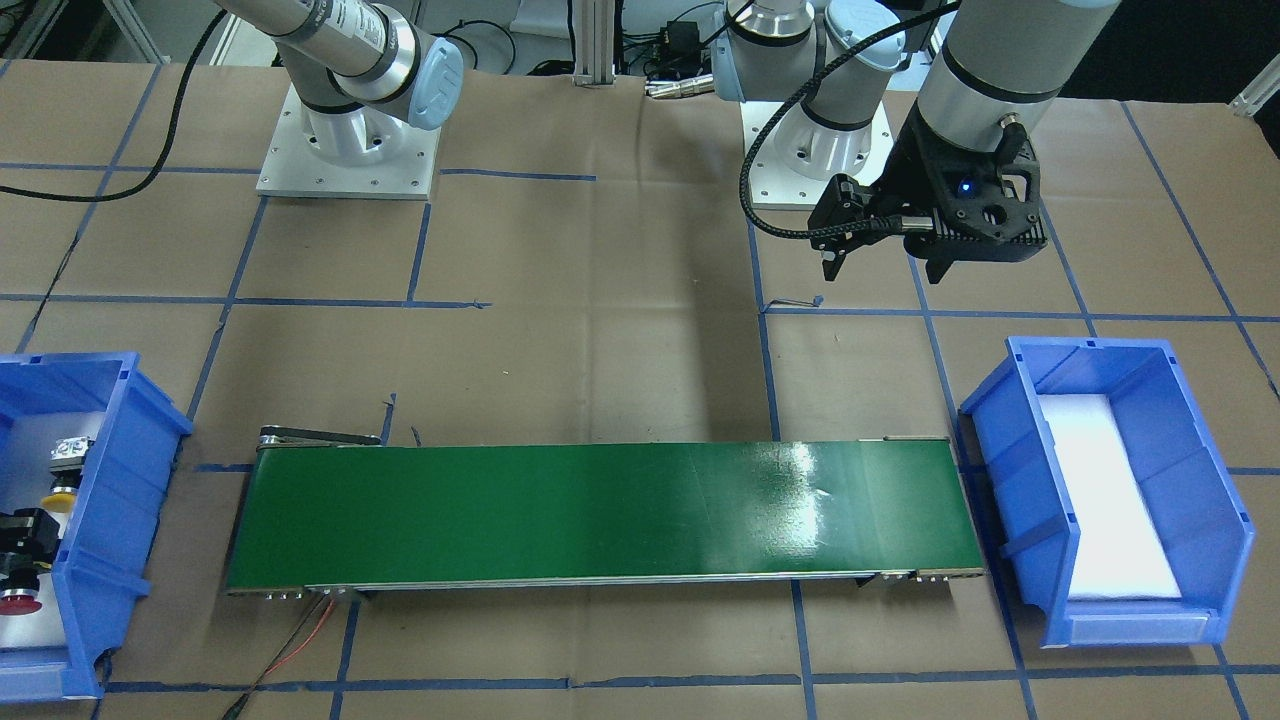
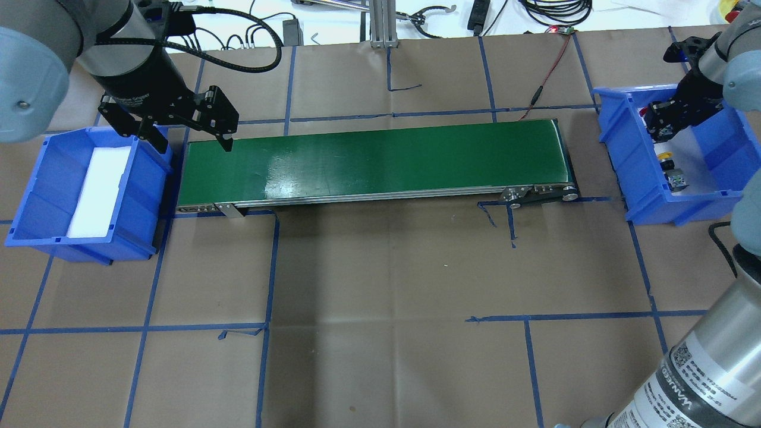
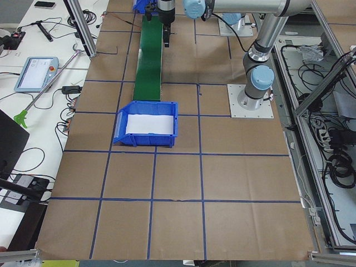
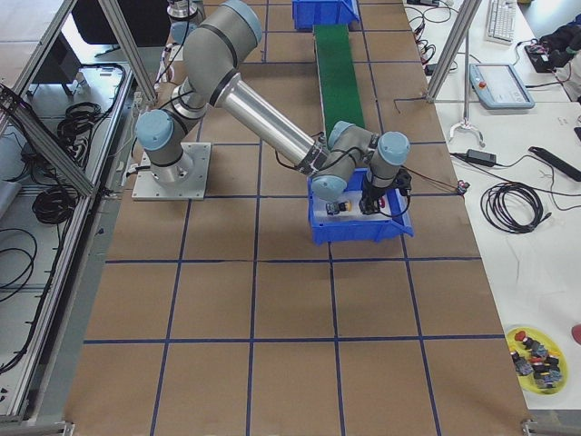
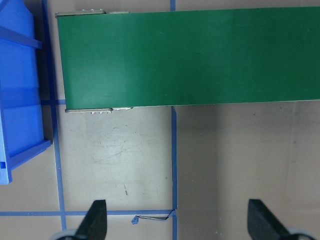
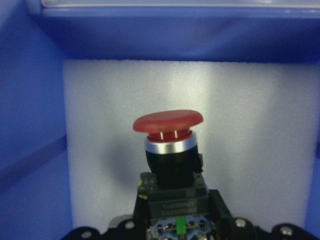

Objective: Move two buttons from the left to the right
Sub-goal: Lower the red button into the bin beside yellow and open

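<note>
The red button [image 6: 168, 121] has a red mushroom cap, a black body and a grey base. My right gripper [image 2: 661, 122] is opening around its base, low inside the blue bin [image 2: 618, 156] at my right. The cap also shows in the front view [image 1: 18, 601]. The yellow button [image 2: 666, 158] lies on the white foam in the same bin, just beside the gripper. My left gripper [image 2: 185, 139] is open and empty, above the table by the left end of the green conveyor belt [image 2: 374, 163]. Its fingertips [image 5: 97, 220] stand wide apart.
A second blue bin [image 2: 35, 196] with a bare white foam pad sits at the belt's left end, right beside my left gripper. Cables run along the far edge of the table. A red wire [image 2: 550, 65] leads to the belt's right end.
</note>
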